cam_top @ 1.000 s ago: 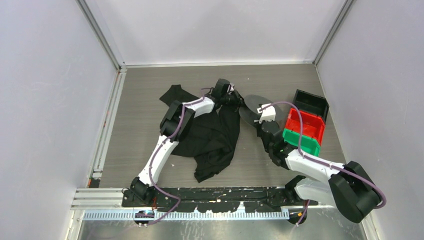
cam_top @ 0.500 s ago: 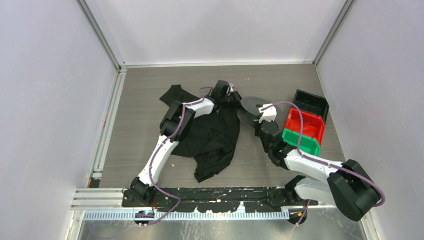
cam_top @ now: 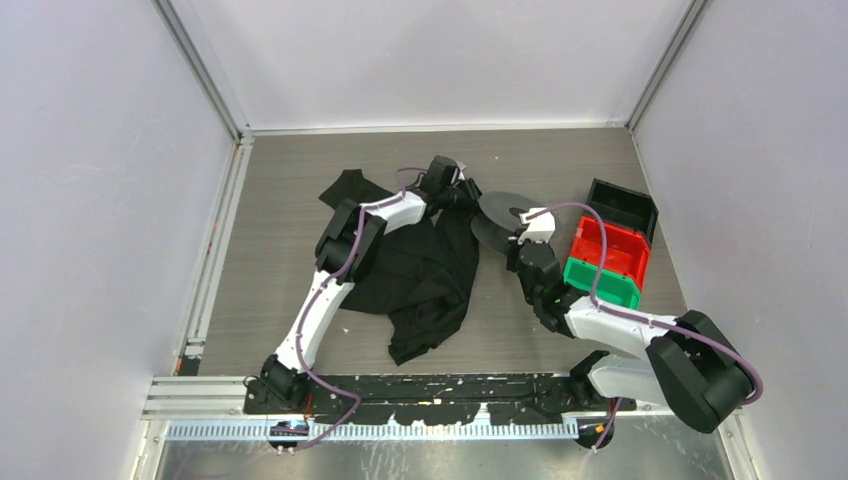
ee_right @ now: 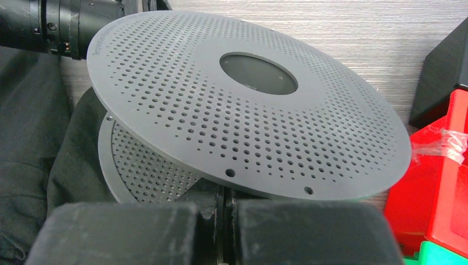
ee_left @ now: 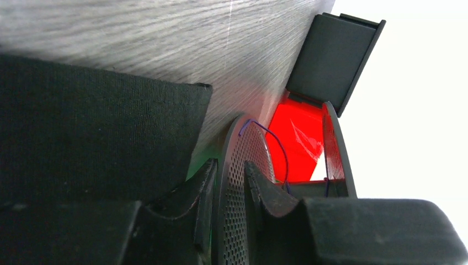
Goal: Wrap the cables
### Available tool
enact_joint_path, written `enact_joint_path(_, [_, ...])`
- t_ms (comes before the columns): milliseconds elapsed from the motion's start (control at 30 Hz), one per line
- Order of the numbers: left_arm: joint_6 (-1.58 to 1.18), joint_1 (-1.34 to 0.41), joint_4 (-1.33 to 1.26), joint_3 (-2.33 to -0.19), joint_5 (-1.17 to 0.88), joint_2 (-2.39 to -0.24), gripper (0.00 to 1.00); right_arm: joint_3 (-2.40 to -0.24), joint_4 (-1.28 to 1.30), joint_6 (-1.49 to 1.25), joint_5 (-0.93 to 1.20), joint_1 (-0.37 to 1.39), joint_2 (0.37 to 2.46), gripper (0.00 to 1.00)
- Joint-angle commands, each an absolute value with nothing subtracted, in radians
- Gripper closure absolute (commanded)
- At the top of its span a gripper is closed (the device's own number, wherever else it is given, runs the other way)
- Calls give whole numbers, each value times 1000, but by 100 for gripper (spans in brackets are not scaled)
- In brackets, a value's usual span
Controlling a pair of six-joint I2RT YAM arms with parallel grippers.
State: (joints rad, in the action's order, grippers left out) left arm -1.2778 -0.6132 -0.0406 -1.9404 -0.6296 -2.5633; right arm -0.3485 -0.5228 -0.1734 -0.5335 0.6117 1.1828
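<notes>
Propping spool tilted at frame centre, likely so wire can lay between the flanges. Wire arcs between them, centre-right in left wrist view. Left gripper is part-spread astride one flange, grip looks loose. Right gripper is pressed together between the spool's flanges; can't tell what it pinches.

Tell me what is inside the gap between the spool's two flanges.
A thin dark wire loops there, and one finger of the left gripper reaches in, seen from the left wrist. Part of the hub shows between the spool's flanges.
</notes>
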Motion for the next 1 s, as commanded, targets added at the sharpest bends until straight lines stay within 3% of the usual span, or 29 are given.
enact_joint_path(0, [-1235, -609, -28, -1935, -640, -2458, 75, -351, -619, -226, -577, 617, 1196, 98])
enact_joint_path(667, [-1061, -594, 97, -1793, -633, -2323, 64, -287, -854, -396, -686, 615, 1356, 98])
enact_joint_path(967, [-1071, -592, 71, -1651, -644, -2241, 53, -274, -947, -457, -707, 614, 1444, 98])
